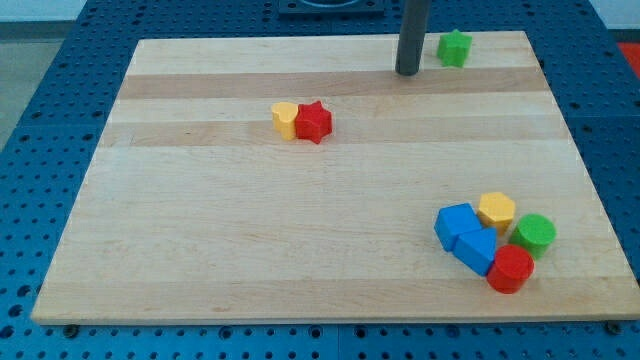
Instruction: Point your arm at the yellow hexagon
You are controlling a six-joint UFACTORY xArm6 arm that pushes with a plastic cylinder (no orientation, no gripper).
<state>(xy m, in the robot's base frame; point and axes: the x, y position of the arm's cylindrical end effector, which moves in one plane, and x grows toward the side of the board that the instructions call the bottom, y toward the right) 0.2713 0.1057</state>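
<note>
The yellow hexagon (497,211) lies near the view's bottom right of the wooden board (250,230), touching a blue block (456,224) on its left and close to a green round block (535,232) on its right. My tip (407,72) rests on the board near the view's top, far above the yellow hexagon and just left of a green star (454,47). The dark rod rises out of the view's top edge.
A second blue block (476,249) and a red round block (511,268) sit below the yellow hexagon. A yellow heart-like block (285,118) touches a red star (314,122) at the board's upper middle. Blue perforated table surrounds the board.
</note>
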